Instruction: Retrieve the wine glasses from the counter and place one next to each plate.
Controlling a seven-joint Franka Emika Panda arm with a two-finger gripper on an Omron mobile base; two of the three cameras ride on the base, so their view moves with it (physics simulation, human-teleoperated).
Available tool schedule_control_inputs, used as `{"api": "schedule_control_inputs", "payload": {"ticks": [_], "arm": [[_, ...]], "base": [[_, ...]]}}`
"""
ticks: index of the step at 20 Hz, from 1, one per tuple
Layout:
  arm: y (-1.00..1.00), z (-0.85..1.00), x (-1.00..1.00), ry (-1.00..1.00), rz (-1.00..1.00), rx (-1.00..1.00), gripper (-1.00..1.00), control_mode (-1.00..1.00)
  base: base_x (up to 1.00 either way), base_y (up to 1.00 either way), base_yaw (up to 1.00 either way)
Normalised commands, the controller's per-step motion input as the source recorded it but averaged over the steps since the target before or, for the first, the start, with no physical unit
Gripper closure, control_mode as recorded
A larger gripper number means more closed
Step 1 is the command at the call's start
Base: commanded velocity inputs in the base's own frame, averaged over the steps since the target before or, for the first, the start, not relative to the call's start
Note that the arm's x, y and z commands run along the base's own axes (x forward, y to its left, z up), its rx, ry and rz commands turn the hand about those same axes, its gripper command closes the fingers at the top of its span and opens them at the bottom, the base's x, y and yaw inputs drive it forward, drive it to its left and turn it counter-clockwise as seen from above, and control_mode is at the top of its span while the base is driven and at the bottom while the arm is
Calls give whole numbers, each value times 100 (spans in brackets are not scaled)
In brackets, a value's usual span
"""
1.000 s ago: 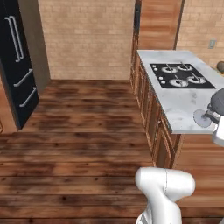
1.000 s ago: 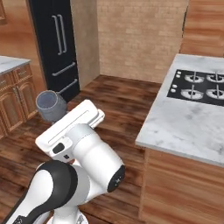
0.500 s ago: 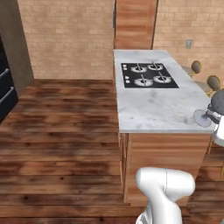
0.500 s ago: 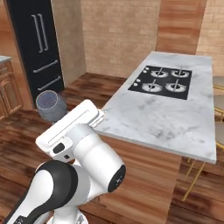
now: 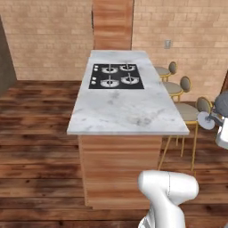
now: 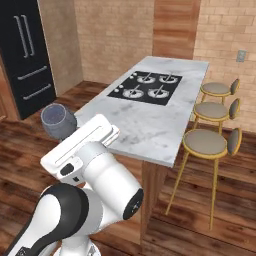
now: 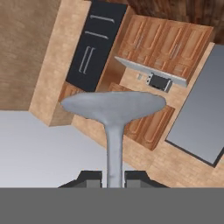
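Brick-walled kitchen, marble island (image 5: 127,111) with hob (image 6: 145,86) ahead of hand. Wine glass (image 7: 113,109) pinched by stem between gripper (image 7: 113,178) fingers, carried aloft. Transport step judged in hand; plates not sighted. Next: plate to be located, glass set down upright beside it.
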Motion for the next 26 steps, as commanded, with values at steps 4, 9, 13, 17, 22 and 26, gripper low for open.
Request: {"api": "schedule_control_inputs", "payload": {"ticks": [4,9,13,17,22,26], "arm": [[0,0,0,0,0,0,100,100],[0,0,0,0,0,0,100,100],[0,0,0,0,0,0,100,100],[0,0,0,0,0,0,100,100],[0,0,0,0,0,0,100,100],[0,0,0,0,0,0,100,100]], "base": [[-41,-100,0],[-37,-100,0],[-37,-100,0],[-38,-100,0],[-6,-100,-5],[65,-62,-14]]}}
